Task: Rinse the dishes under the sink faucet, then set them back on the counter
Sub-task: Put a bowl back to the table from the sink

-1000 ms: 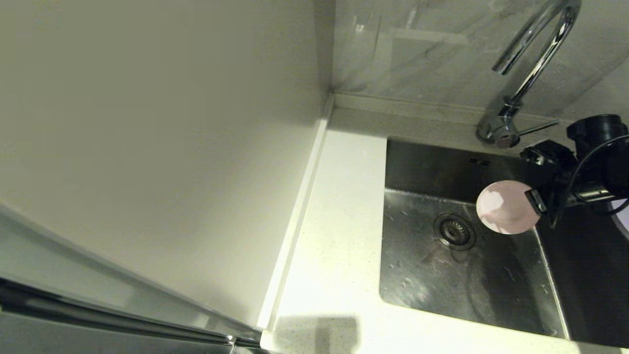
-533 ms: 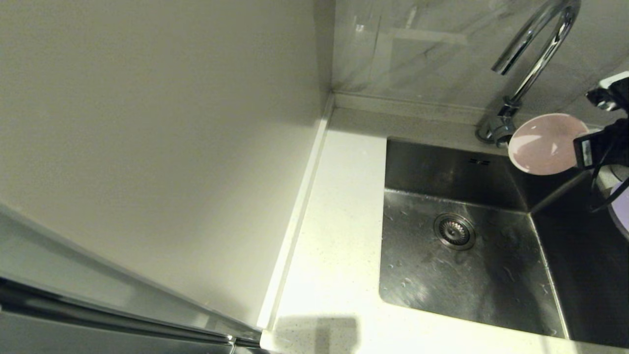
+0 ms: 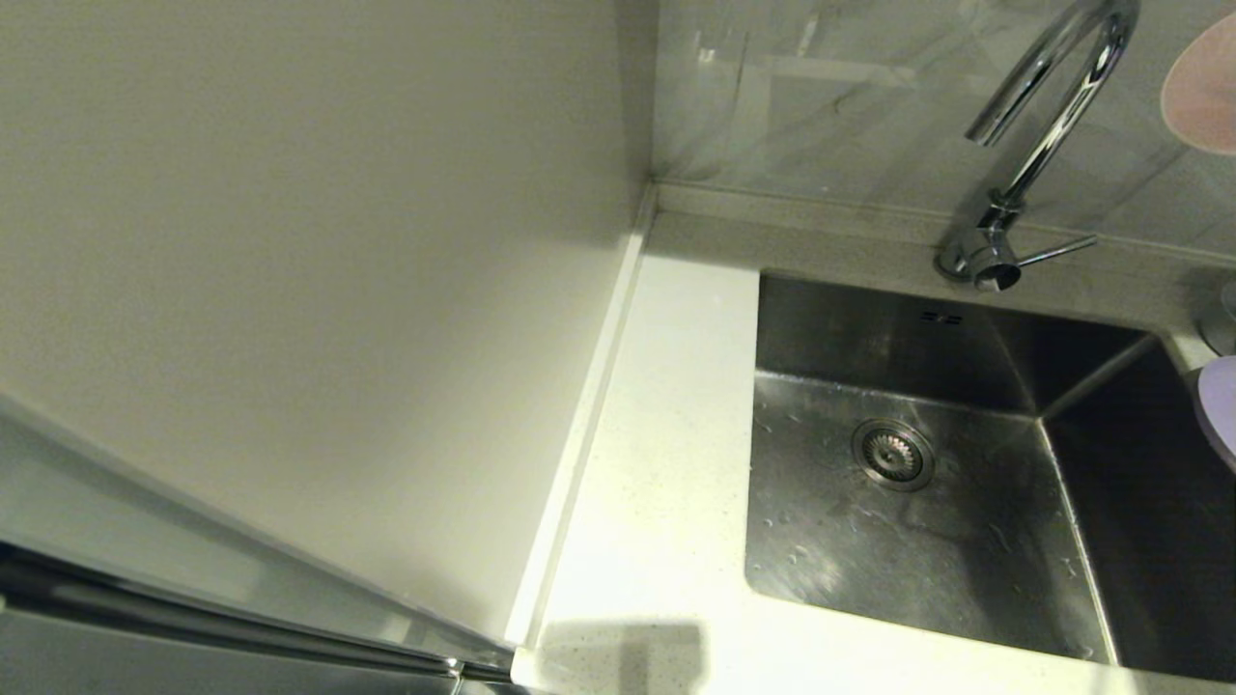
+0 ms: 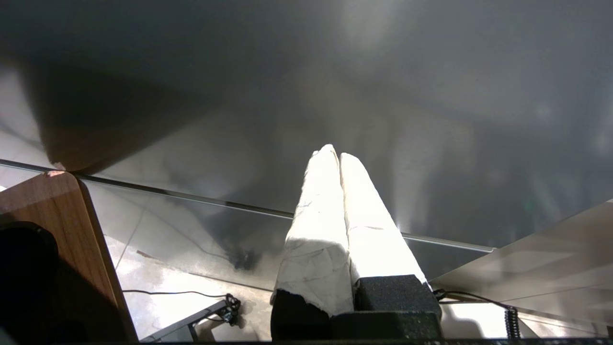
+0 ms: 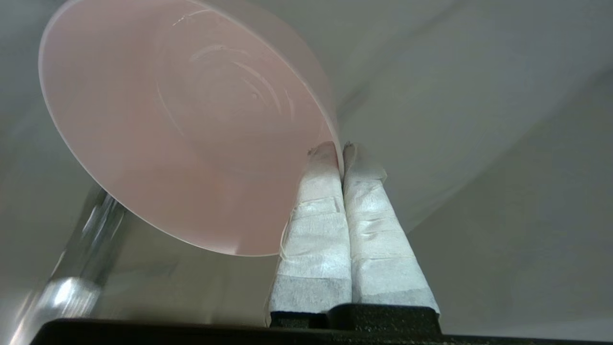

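In the head view one sink fills the 4 o'clock part of the scene, with one round drain on its floor and two small slots in its back wall. One faucet stands behind it at 1 o'clock, its thin lever pointing toward 3 o'clock. The counter runs along the sink's 9 o'clock side. Two dishes show, both only in part: one pink bowl high at 2 o'clock, off the counter and beside the faucet's arch, and the edge of one lavender plate at 3 o'clock by the sink's rim. In the left wrist view the left gripper has its two wrapped fingers pressed together on nothing, away from the sink. In the right wrist view the right gripper pinches the bowl's rim between its two fingers, the bowl tipped on edge.
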{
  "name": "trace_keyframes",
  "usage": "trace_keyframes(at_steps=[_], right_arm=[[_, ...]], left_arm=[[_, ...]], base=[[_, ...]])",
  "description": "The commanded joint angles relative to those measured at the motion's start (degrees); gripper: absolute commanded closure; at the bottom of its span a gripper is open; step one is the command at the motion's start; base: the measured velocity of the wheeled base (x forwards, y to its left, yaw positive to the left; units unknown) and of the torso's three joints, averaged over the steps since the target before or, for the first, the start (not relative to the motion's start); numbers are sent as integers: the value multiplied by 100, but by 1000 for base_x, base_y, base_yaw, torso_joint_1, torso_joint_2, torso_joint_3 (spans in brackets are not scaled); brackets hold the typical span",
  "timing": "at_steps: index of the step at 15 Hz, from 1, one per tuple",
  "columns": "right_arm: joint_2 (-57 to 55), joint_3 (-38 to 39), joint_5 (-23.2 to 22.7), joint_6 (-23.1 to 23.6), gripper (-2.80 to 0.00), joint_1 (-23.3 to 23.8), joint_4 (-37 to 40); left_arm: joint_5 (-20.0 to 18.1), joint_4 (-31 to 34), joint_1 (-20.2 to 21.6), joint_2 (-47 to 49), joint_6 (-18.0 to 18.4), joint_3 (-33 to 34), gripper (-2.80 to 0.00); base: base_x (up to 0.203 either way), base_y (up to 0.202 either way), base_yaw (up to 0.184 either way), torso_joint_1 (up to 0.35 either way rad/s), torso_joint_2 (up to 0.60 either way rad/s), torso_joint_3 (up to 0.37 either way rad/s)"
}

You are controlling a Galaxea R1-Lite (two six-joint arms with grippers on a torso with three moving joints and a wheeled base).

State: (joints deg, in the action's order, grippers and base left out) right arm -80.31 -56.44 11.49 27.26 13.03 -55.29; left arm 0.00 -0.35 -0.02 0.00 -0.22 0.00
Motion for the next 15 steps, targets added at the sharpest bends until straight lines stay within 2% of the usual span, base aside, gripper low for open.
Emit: trace_keyframes(at_steps=[1, 3, 5, 7, 9, 13, 15], right_arm=[[346, 239, 246, 4, 0, 137, -867], [577, 453, 568, -146, 0, 323, -1818], [814, 558, 1200, -418, 0, 361, -2663], [952, 1041, 1321, -561, 0, 372, -3073], [1096, 1397, 1354, -655, 0, 375, -3232], [1121, 955, 1346, -602, 0, 370, -3237], [1139, 1407, 1311, -590, 0, 368, -3236]], left_arm=[[0, 0, 2, 0, -5, 12, 0], [0, -6, 2, 0, -5, 18, 0], [0, -2, 2, 0, -5, 18, 0], [0, 0, 2, 0, -5, 18, 0], [0, -7, -5, 0, -5, 18, 0], [0, -8, 2, 0, -5, 18, 0], [1, -7, -5, 0, -5, 18, 0]], base=[[0, 0, 0, 0, 0, 0], [0, 0, 0, 0, 0, 0], [0, 0, 0, 0, 0, 0], [0, 0, 0, 0, 0, 0], [0, 0, 0, 0, 0, 0], [0, 0, 0, 0, 0, 0], [0, 0, 0, 0, 0, 0]])
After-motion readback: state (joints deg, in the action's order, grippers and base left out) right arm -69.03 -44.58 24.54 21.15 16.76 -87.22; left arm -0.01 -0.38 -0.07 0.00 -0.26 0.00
